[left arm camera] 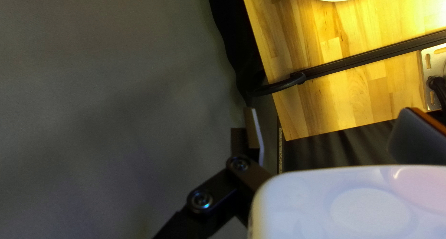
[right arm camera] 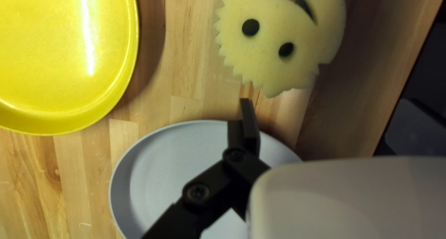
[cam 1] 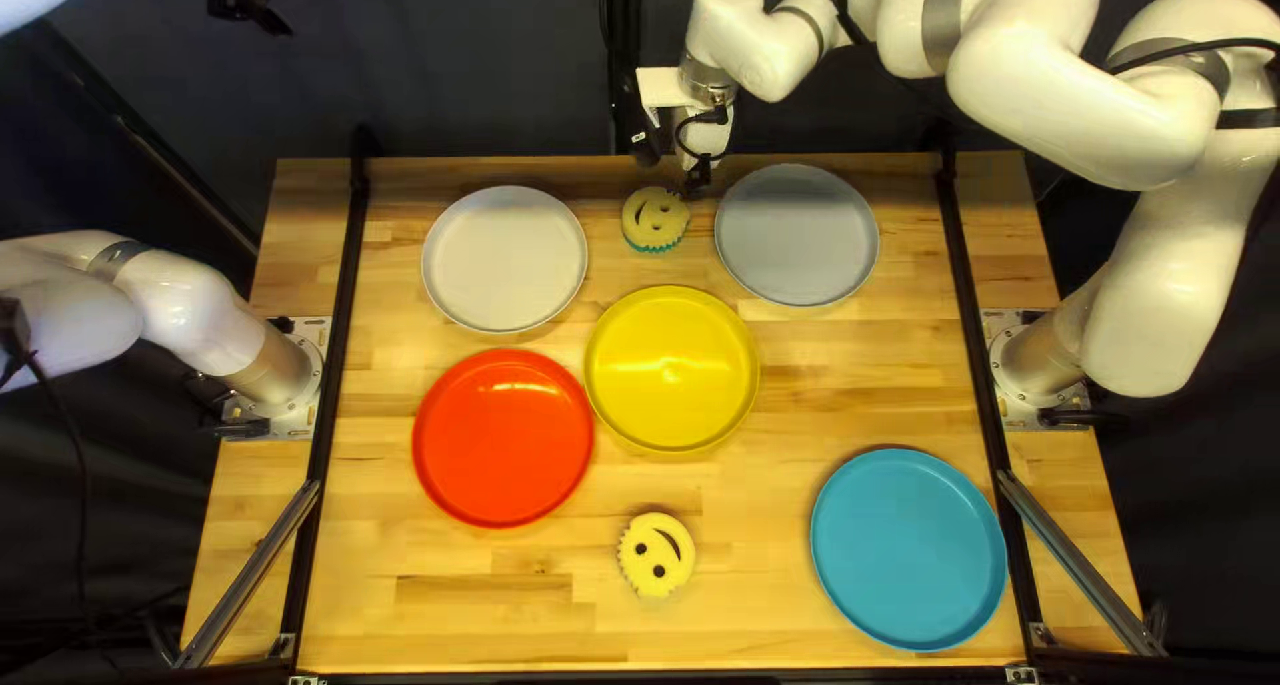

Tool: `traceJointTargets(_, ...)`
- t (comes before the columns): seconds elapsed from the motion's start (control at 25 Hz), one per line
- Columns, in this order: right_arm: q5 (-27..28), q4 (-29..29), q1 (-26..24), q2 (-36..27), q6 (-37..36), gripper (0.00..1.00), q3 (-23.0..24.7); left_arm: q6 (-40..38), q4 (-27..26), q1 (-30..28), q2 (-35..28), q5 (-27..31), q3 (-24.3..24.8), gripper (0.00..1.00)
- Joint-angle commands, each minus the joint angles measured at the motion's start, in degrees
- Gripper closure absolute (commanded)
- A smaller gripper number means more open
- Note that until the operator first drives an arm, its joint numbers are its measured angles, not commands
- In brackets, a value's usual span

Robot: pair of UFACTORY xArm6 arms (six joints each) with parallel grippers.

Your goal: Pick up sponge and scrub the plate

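Top left view | right gripper (cam 1: 674, 163): open, near far smiley sponge (cam 1: 655, 219) | that sponge: on table (cam 1: 827, 392), between white plate (cam 1: 504, 261) and grey plate (cam 1: 798, 236) | near smiley sponge (cam 1: 656, 555): in front of yellow plate (cam 1: 672, 369), nearer the camera | left gripper (cam 1: 254, 9): open.

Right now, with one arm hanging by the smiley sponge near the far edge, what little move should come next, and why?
I'd probably ease my right gripper toward that sponge, keeping it open. Its fingers stand apart with nothing between them, and the sponge lies just ahead of them, so lining up seems to come before any squeeze.
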Motion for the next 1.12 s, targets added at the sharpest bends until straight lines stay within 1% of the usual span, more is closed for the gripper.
traceJointTargets(0.04,2.30,-0.09,-0.21,3.03,-0.79,0.00,-4.06,0.00,0.00,0.00,0.00,0.00,0.00,0.00)
traceJointTargets(0.56,5.53,-0.32,-0.51,8.09,-3.71,0.00,-8.45,0.00,0.00,0.00,0.00,0.00,0.00,0.00)
traceJointTargets(0.6,6.03,-0.36,-0.47,8.55,-3.64,0.00,-9.31,0.00,0.00,0.00,0.00,0.00,0.00,0.00)
traceJointTargets(0.64,6.42,-0.37,-0.46,8.93,-3.59,0.13,-10.00,0.00,0.00,0.00,0.00,0.00,0.00,0.00)
traceJointTargets(0.68,6.66,-0.37,-0.46,9.16,-3.56,0.35,-10.43,0.00,0.00,0.00,0.00,0.00,0.00,0.00)
traceJointTargets(0.72,6.87,-0.36,-0.49,9.30,-3.54,0.75,-10.75,0.00,0.00,0.00,0.00,0.00,0.00,0.00)
traceJointTargets(0.76,7.07,-0.36,-0.52,9.33,-3.50,0.94,-10.94,0.00,0.00,0.00,0.00,0.00,0.00,0.00)
traceJointTargets(0.8,7.11,-0.37,-0.53,9.27,-3.48,1.00,-10.89,0.00,0.00,0.00,0.00,0.00,0.00,0.00)
traceJointTargets(1.12,7.32,-0.58,-0.39,9.35,-3.45,1.00,-10.86,0.00,0.00,0.00,0.00,0.00,0.00,0.00)
